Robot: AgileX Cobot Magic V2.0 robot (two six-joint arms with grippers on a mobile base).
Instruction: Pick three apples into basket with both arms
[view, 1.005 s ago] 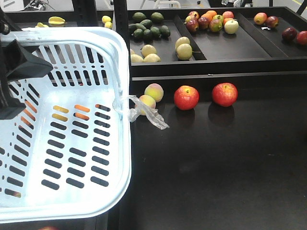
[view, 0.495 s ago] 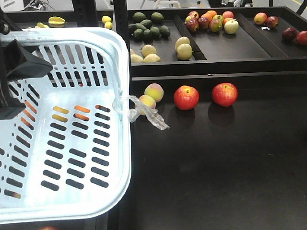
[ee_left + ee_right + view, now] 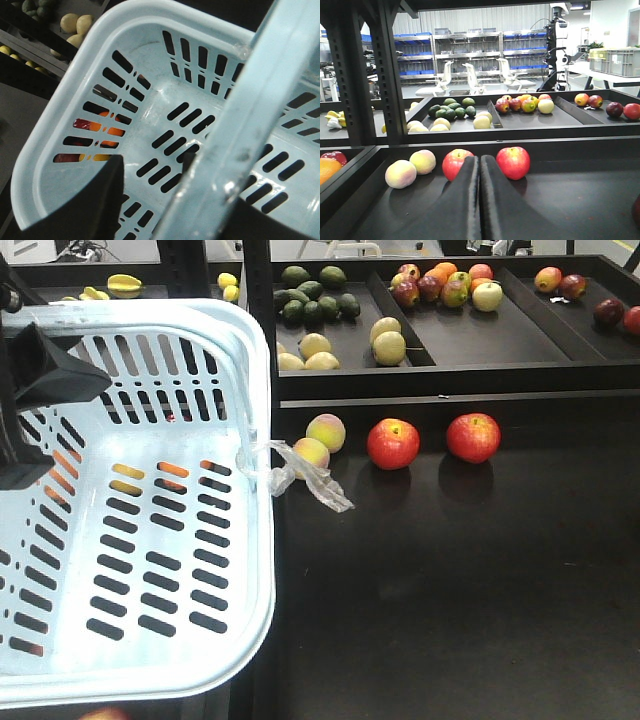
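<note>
Left gripper [image 3: 185, 205] is clamped on the basket [image 3: 262, 540]. My left wrist cam shows its pale blue rim bar running between the two black fingers. The basket fills the 9 o'clock half of the front view. Red, orange and yellow bits show through its slots from underneath. The plastic scrap [image 3: 318, 480] hangs off the rim at its 3 o'clock side.

Right gripper [image 3: 480, 161] is clenched, fingers pressed flat together with nothing between them.

I can see two red apples, both on the black table [image 3: 450, 590] and apart from the basket. Apple A [image 3: 392, 443] is at 11 o'clock of the right fingertips, apple B [image 3: 473, 437] at 1 o'clock. They sit near each other, not touching. Two pale peachy fruits [image 3: 326, 432] sit at 9 o'clock of apple A, between it and the basket.

I can't pick out the third apple. A dark red edge at 4 o'clock in the right wrist view is cut off, so I can't tell what it is.

The trays at 12 o'clock hold avocados [image 3: 320, 295] and yellow apples [image 3: 388, 340].
</note>
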